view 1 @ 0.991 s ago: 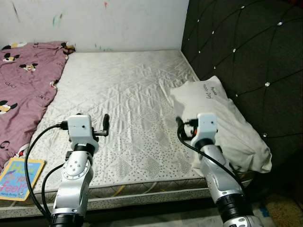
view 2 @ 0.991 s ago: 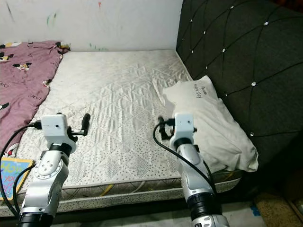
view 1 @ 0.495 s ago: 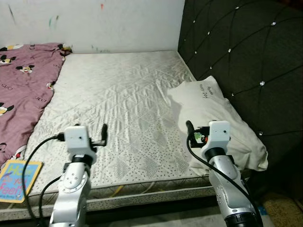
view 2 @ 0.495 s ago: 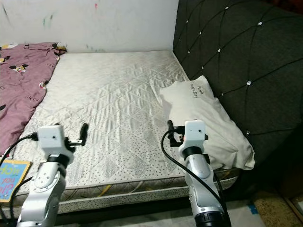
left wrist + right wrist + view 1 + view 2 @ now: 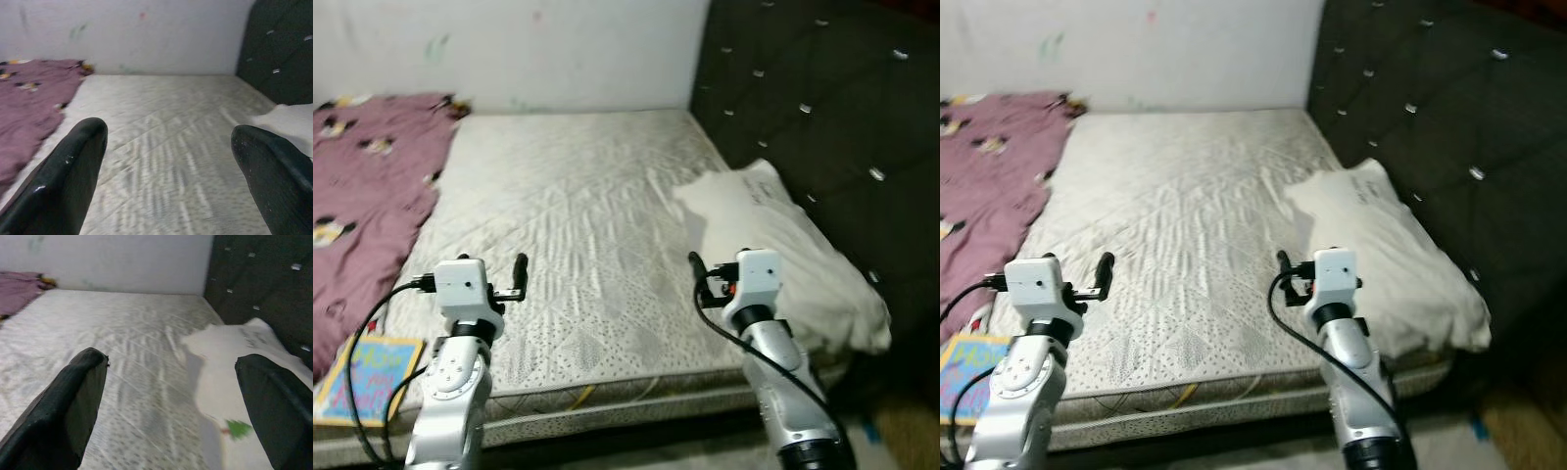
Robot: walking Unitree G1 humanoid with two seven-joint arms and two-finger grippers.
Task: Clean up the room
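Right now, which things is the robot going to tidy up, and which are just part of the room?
To tidy:
white pillow, lying against the headboard
purple blanket, on the mattress's left side
picture book, on the mattress's left corner

Just there:
mattress
dark tufted headboard
white wall

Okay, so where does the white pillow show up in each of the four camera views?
Left eye view: the white pillow lies on the mattress's right side, against the dark headboard.
Right eye view: same place, right of centre.
Left wrist view: a white sliver at the right edge, below the headboard.
Right wrist view: right of centre, reaching the bottom edge.
Shared landmark: the tufted dark headboard.
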